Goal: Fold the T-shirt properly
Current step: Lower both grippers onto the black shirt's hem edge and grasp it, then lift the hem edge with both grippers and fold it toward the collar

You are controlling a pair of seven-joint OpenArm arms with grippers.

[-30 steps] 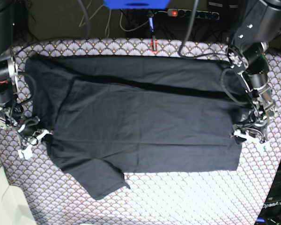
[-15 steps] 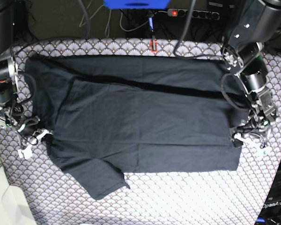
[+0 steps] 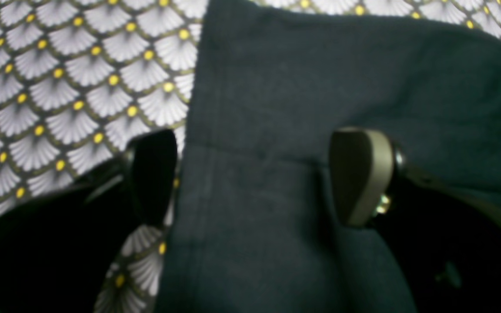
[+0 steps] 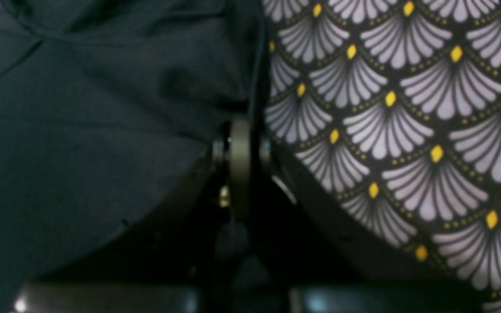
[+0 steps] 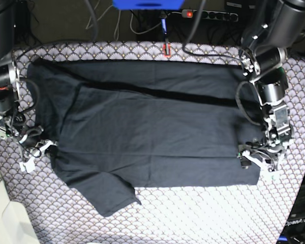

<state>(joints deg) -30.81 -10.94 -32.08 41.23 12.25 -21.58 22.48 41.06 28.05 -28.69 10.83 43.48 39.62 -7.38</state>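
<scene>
The left fingers (image 3: 252,178) stand spread wide over the shirt (image 5: 152,127) hem at the table's (image 5: 193,218) right edge. The right fingers (image 4: 239,169) are clenched at the sleeve edge. Next, I judge, the left must pinch that hem to fold.

Black T-shirt (image 5: 157,127) on white-grey, yellow-dotted scalloped tablecloth (image 5: 193,218).

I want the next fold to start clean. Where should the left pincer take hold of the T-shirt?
Probably at the hem edge of the T-shirt, coming in from the tablecloth side. The open left pincer already straddles that straight edge, one finger over the cloth, the other over the fabric.
</scene>
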